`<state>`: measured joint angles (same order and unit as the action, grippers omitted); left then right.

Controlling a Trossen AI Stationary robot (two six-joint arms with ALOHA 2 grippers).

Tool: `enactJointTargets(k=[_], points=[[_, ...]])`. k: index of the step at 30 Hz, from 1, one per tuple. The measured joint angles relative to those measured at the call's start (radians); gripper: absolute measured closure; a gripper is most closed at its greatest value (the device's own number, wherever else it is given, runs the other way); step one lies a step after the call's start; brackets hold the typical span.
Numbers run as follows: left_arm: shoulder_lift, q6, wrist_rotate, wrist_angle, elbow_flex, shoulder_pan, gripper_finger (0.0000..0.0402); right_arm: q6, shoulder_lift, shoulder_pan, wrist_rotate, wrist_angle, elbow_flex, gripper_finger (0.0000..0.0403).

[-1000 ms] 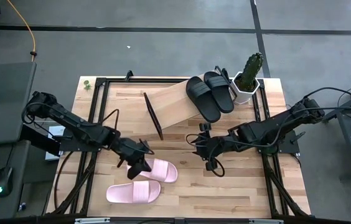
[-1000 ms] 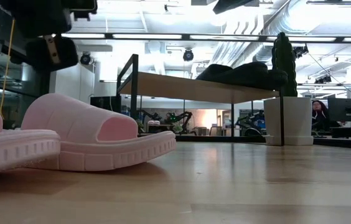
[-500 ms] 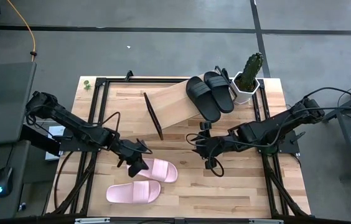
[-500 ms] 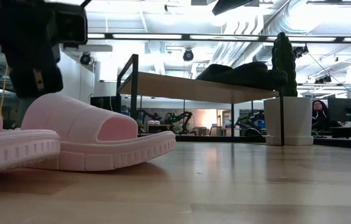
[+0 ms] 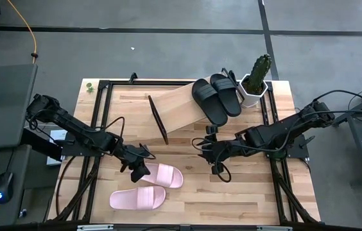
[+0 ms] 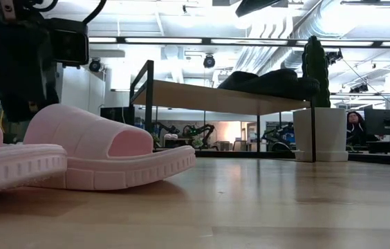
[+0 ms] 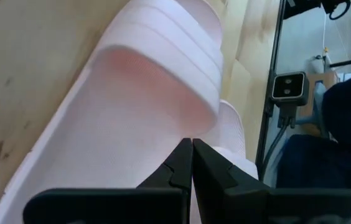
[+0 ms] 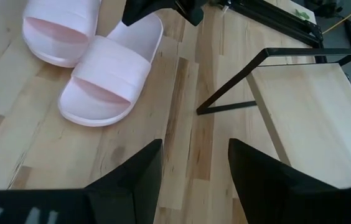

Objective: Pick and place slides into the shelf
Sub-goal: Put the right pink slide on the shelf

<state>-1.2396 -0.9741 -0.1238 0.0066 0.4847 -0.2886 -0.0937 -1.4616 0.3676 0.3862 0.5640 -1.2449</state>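
At the table's near-left part, toward seven o'clock from the table's middle, lie the two pale pink slides: one pink slide (image 5: pixel 162 175) sits at about one o'clock of the other pink slide (image 5: pixel 137 198), just beside it. Each is matte, with a wide strap and a ribbed sole edge. The left gripper (image 5: pixel 138 171) hangs over the heel end of the farther pink slide (image 7: pixel 132 118); its fingers (image 7: pixel 182 163) are pressed together with nothing between them, though whether their tips touch the footbed cannot be told.

Two black slides (image 5: pixel 216 96) lie side by side on the shelf (image 5: pixel 178 108), a light-wood plank with thin dark open end frames, at twelve o'clock of the table. A cactus pot (image 5: pixel 255 83) stands just beside them at three o'clock.

The right gripper (image 5: pixel 205 151) waits near the table's middle, jaws part open and empty (image 8: pixel 191 180).
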Motion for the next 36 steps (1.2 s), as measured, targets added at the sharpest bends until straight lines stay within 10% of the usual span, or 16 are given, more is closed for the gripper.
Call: enactJointTargets(k=[19, 36], points=[[0.0, 0.0, -0.025, -0.004, 0.0, 0.0, 0.0397, 0.072, 0.0, 0.0, -0.006, -0.003, 0.0, 0.0229], [0.0, -0.008, 0.065, -0.003, 0.0, 0.0, 0.0211, 0.094, 0.0, 0.0, -0.013, -0.002, 0.0, 0.0229]])
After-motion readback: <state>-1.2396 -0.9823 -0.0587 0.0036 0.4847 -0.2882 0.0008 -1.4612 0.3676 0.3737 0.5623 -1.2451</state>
